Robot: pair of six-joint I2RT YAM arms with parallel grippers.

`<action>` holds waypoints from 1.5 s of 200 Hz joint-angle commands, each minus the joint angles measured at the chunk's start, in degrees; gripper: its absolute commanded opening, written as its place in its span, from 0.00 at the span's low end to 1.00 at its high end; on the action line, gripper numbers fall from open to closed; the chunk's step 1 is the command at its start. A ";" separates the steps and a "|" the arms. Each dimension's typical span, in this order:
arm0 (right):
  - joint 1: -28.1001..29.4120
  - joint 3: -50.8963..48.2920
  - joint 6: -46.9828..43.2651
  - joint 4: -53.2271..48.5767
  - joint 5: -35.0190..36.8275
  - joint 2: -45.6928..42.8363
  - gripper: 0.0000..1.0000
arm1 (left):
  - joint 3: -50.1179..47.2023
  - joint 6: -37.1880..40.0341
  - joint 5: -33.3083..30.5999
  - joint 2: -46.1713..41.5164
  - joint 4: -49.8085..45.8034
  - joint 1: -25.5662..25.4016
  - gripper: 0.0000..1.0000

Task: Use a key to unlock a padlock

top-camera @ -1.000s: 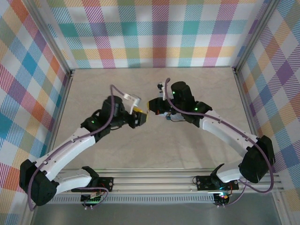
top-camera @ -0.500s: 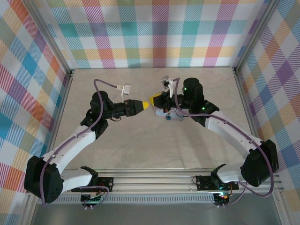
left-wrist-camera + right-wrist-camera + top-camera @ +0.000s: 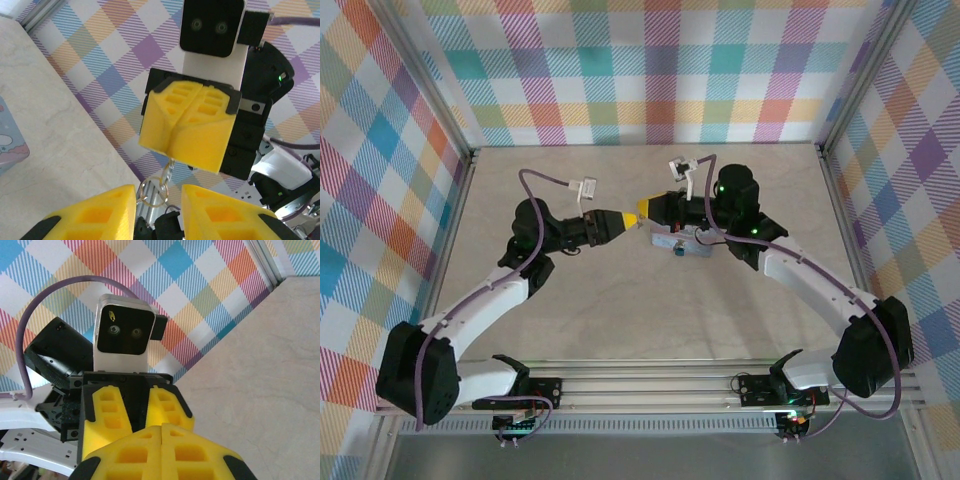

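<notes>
My right gripper (image 3: 646, 209) (image 3: 173, 154) is shut on the key, of which a short metal end (image 3: 170, 166) pokes out below the yellow fingertips. A thin wire ring (image 3: 152, 192) hangs from that end. My left gripper (image 3: 624, 220) (image 3: 157, 200) faces it tip to tip, open, with the ring in the gap and touching the left finger (image 3: 100, 215). In the right wrist view my shut right gripper (image 3: 162, 429) points at the left gripper (image 3: 138, 407). A tiny dark-blue padlock (image 3: 677, 250) sits midway along the near edge of the pale blue box (image 3: 694, 240).
The box's corner (image 3: 7, 142) lies at the left edge of the left wrist view. Both arms reach over the pale table (image 3: 620, 320). Checked walls stand at the back and sides. A metal rail (image 3: 650, 385) runs along the near edge.
Both grippers have moved toward the back of the table, still tip to tip. The left arm has stretched out and its jaws have narrowed around the ring.
</notes>
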 commanded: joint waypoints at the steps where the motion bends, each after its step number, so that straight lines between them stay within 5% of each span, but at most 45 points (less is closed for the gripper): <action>1: -0.06 -1.15 4.18 5.21 -1.25 0.27 0.00 | -0.47 -4.22 -0.12 1.51 8.72 0.79 0.30; 138: 0.32 -1.11 6.90 8.56 -0.60 1.95 0.00 | -0.23 -5.02 -0.05 3.04 9.25 -0.42 0.30; 300: 0.65 0.05 7.24 9.77 0.20 4.07 0.00 | 0.21 -3.00 0.56 3.61 6.75 -1.08 0.13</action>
